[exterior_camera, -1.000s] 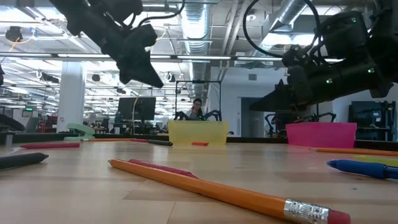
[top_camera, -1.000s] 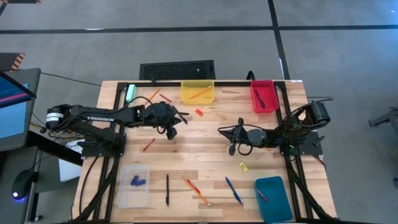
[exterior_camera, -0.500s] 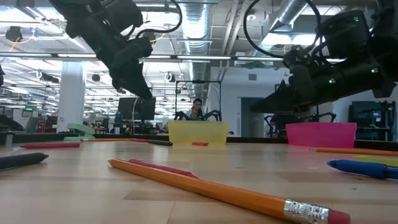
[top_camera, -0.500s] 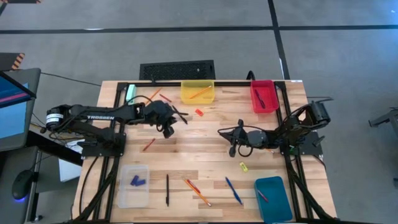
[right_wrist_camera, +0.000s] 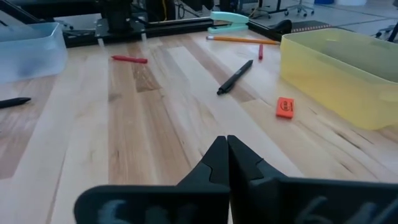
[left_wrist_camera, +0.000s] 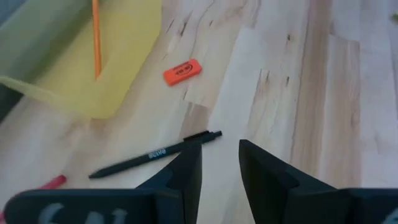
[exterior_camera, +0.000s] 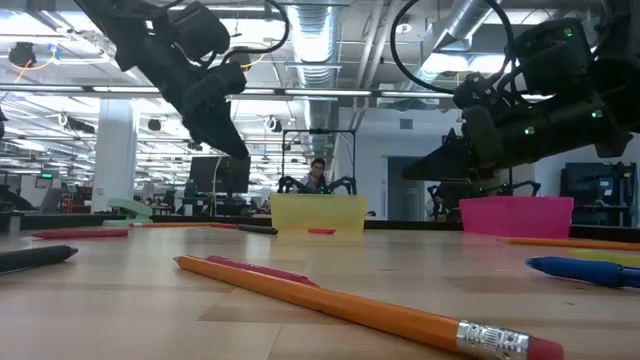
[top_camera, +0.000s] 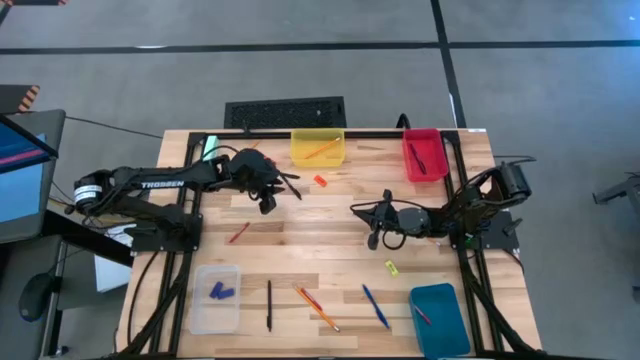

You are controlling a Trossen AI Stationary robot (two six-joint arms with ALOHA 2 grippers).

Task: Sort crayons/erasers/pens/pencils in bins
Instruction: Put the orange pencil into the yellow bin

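Observation:
My left gripper (left_wrist_camera: 221, 149) hovers open above a black pen (left_wrist_camera: 155, 153) that lies flat on the wood, near the yellow bin (top_camera: 317, 148); nothing is between its fingers. An orange-red eraser (left_wrist_camera: 182, 71) lies just past the pen. The yellow bin holds a pencil (left_wrist_camera: 96, 37). My right gripper (right_wrist_camera: 227, 142) waits shut and empty at mid-table right (top_camera: 370, 222). A red bin (top_camera: 422, 155) stands far right, a teal bin (top_camera: 438, 318) near right, and a clear bin (top_camera: 215, 298) near left. A red crayon (top_camera: 238, 233) lies left of centre.
Along the near edge lie a black pen (top_camera: 268, 305), a pencil with a crayon (top_camera: 318, 308) and a blue pen (top_camera: 376, 306). A yellow eraser (top_camera: 391, 267) lies near the teal bin. A pale-green block (top_camera: 210, 150), a pencil (top_camera: 243, 155) and a crayon (top_camera: 265, 157) lie far left.
My left gripper has swung toward the table's far edge, sinking slightly and rolling a little. The right arm has kept still, and nothing on the table has moved.

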